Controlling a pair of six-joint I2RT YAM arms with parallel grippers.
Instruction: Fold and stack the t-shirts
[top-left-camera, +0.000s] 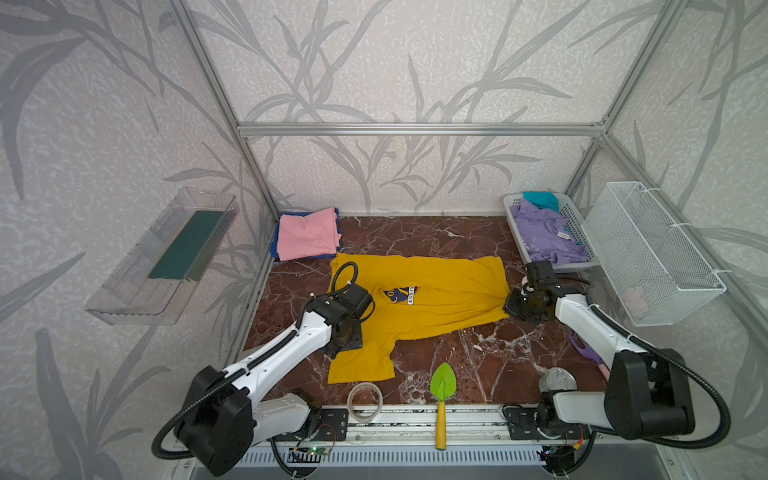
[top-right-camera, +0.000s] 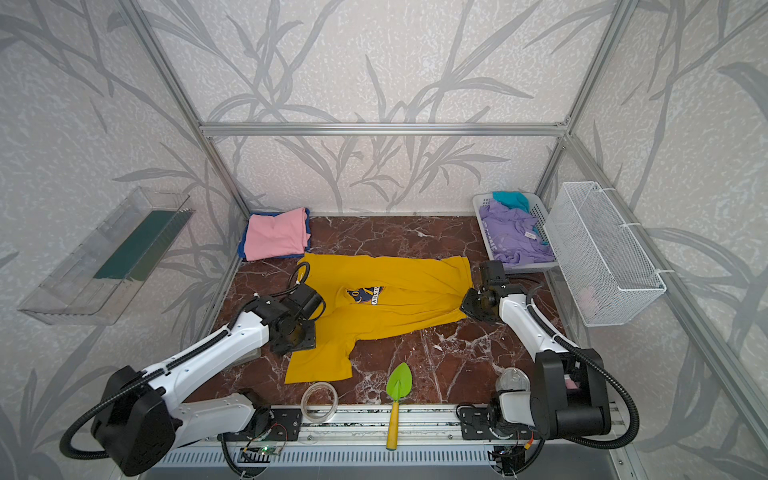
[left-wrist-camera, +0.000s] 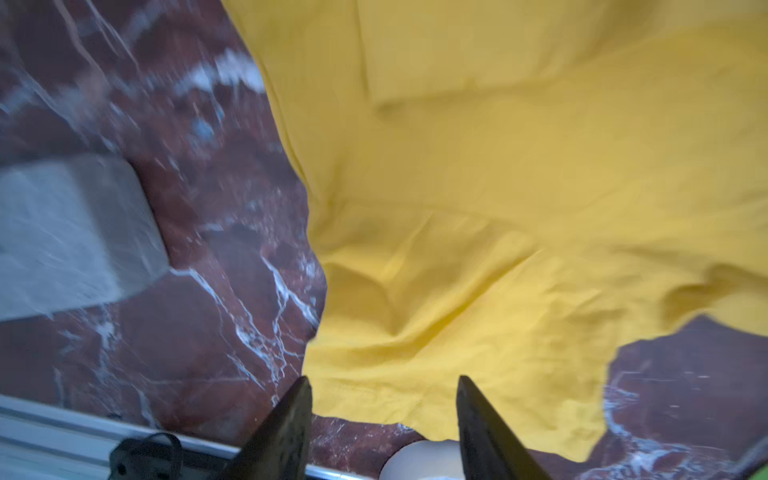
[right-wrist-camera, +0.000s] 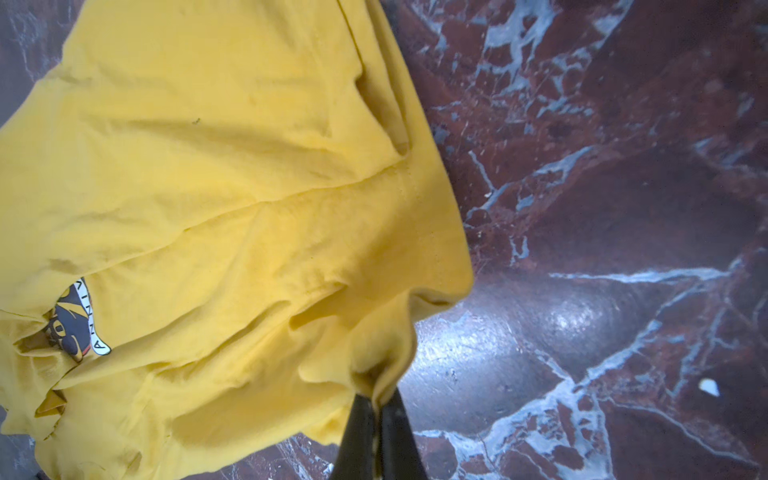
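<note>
**While two tees lie stacked, three remain**

Though the pink tee (top-left-camera: 307, 239) rests folded on the blue tee (top-left-camera: 273, 247) in the counter's (top-left-camera: 415, 237) far corner, the yellow t-shirt (top-left-camera: 440, 303) sprawls mid-counter; the lavender tee (top-left-camera: 544, 237) and teal tee (top-left-camera: 540, 199) wait in the basket (top-left-camera: 571, 216). The right claw (right-wrist-camera: 376, 411) pinches the yellow edge tight; the left claw (left-wrist-camera: 383, 380) gapes empty over it. Its print (right-wrist-camera: 79, 320) shows "ANNIV".

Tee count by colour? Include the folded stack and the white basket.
Yellow: 1, mustard-yellow cotton t-shirt with dark oval print, spread out
Pink: 1, pink cotton t-shirt, folded, top of the stack
Blue: 1, blue cotton t-shirt, folded, under the pink one
Lavender: 1, lavender cotton t-shirt, crumpled in the white perforated plastic basket
Teal: 1, teal cotton t-shirt, same basket
Total: 5
</note>
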